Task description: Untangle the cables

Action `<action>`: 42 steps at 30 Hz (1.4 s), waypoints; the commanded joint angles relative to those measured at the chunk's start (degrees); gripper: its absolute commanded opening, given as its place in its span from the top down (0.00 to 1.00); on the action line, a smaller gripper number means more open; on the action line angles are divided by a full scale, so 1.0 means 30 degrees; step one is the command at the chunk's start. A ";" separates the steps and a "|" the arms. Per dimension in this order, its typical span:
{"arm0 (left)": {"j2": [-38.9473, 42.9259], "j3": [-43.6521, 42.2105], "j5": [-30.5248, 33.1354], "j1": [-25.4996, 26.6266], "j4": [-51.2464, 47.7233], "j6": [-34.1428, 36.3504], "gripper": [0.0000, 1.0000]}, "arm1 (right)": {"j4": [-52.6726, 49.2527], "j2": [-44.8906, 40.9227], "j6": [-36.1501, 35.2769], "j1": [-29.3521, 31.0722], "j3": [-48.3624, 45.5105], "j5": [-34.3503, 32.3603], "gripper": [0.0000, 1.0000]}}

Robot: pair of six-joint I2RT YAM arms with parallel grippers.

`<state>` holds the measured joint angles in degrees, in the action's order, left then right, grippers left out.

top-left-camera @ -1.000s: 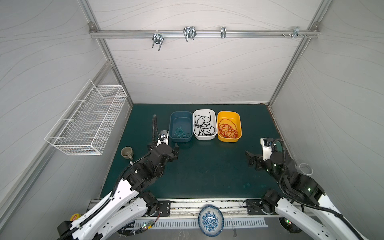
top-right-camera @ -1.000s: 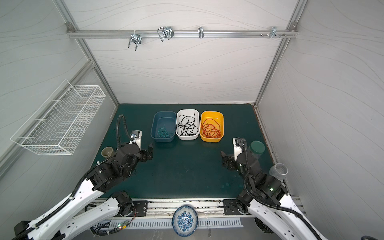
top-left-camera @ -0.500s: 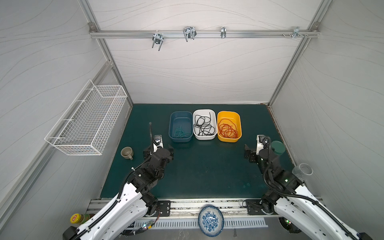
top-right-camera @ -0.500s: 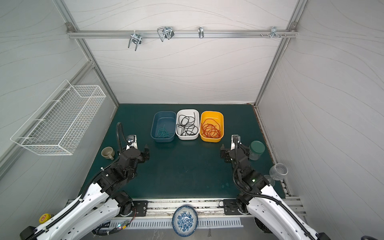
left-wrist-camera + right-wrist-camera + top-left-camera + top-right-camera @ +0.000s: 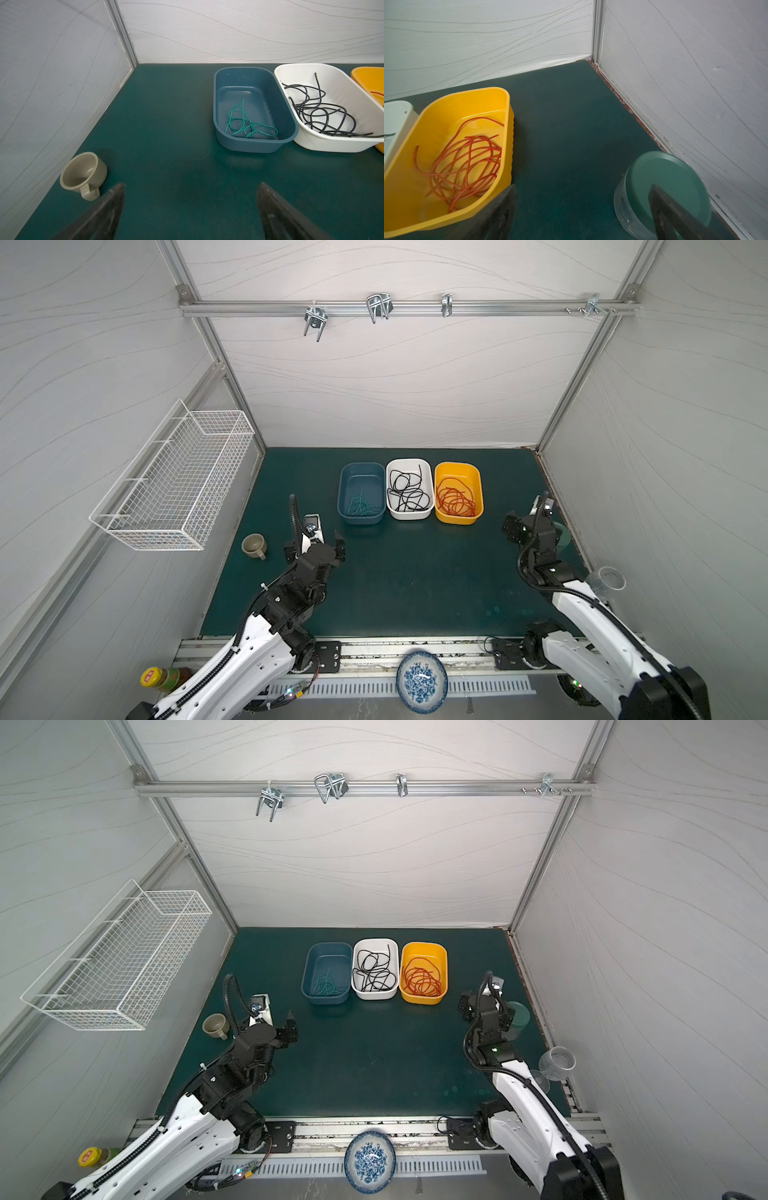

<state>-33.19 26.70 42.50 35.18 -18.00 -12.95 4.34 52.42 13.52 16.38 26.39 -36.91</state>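
Left wrist view: left gripper (image 5: 192, 184) is spread wide with nothing in it, hanging over the dark green table mat (image 5: 166, 124)
Right wrist view: right gripper (image 5: 582, 185) same deal, wide apart and empty, clear round green-lidded container (image 5: 664, 176) just beside it
Cables: thin teal-green cables (image 5: 243, 120) sit loose in the dark blue plastic tub (image 5: 249, 143), black cables (image 5: 307, 108) in the white plastic tub (image 5: 332, 145), red cables (image 5: 471, 158) in the yellow plastic tub (image 5: 446, 116)
Tubs: side by side at 12 o'clock on the mat
Extras: beige handled mug (image 5: 83, 172) at 9 o'clock
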 commanded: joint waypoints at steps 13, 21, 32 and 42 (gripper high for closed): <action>-0.0034 -0.0256 -0.0227 -0.0183 0.1485 0.0735 0.00 | 0.8992 0.6603 -0.2591 -0.1125 -0.0146 0.4631 0.01; 0.0020 -0.0300 -0.0365 -0.0183 0.1558 0.1034 0.00 | 0.9794 0.7900 -0.3175 -0.1792 0.0728 0.5537 0.01; 0.0085 -0.0418 -0.0747 -0.0183 0.1934 0.1354 0.00 | 1.2890 0.9055 -0.4947 -0.2928 -0.1334 0.9560 0.01; 0.0108 -0.0565 -0.0951 -0.0242 0.2302 0.1607 0.00 | 1.7440 1.2276 -0.4997 -0.2596 -0.2406 0.8828 0.01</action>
<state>-33.23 25.23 39.79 34.85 -14.33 -8.75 47.94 87.07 -0.01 8.08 20.78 -9.78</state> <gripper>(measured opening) 0.996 0.989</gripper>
